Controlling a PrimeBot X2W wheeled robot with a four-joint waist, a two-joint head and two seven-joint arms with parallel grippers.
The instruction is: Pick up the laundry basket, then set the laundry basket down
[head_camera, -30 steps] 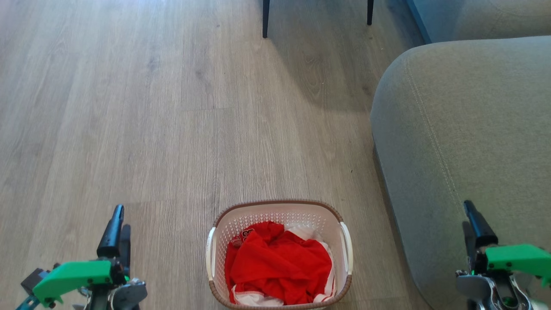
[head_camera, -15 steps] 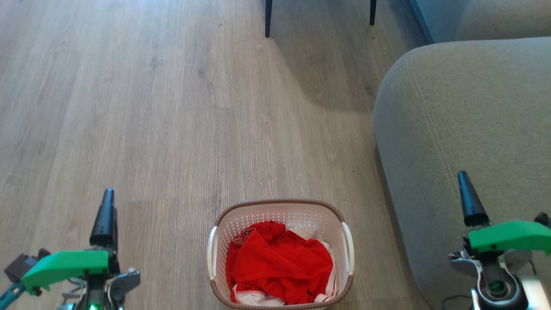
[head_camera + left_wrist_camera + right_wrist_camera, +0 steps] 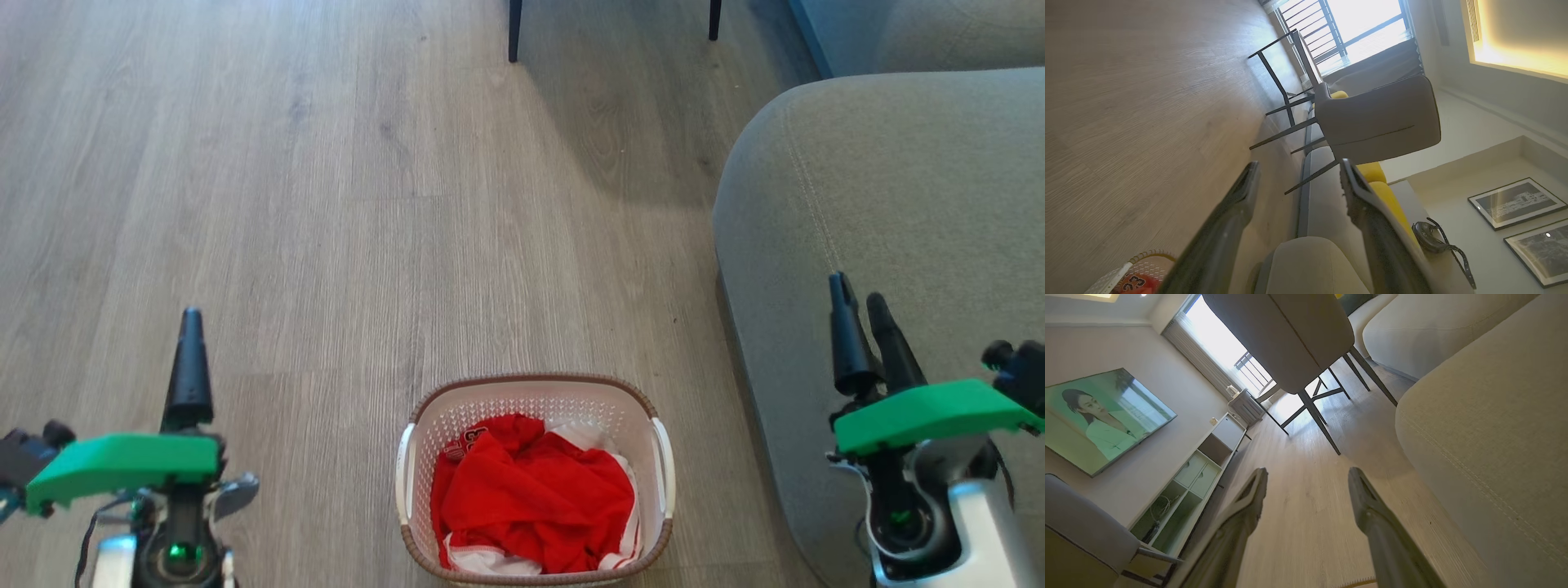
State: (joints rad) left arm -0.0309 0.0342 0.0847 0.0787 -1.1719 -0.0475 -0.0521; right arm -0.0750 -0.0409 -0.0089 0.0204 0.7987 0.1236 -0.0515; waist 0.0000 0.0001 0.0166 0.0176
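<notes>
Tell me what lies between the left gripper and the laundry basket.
In the head view, bare wooden floor separates the left gripper from the laundry basket; nothing lies there.

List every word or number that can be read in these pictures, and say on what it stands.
"23": on the red garment inside the laundry basket, seen in the left wrist view.
The print on the same garment in the head view: too blurred to read.
The framed pictures and the television: no text that can be read.
</notes>
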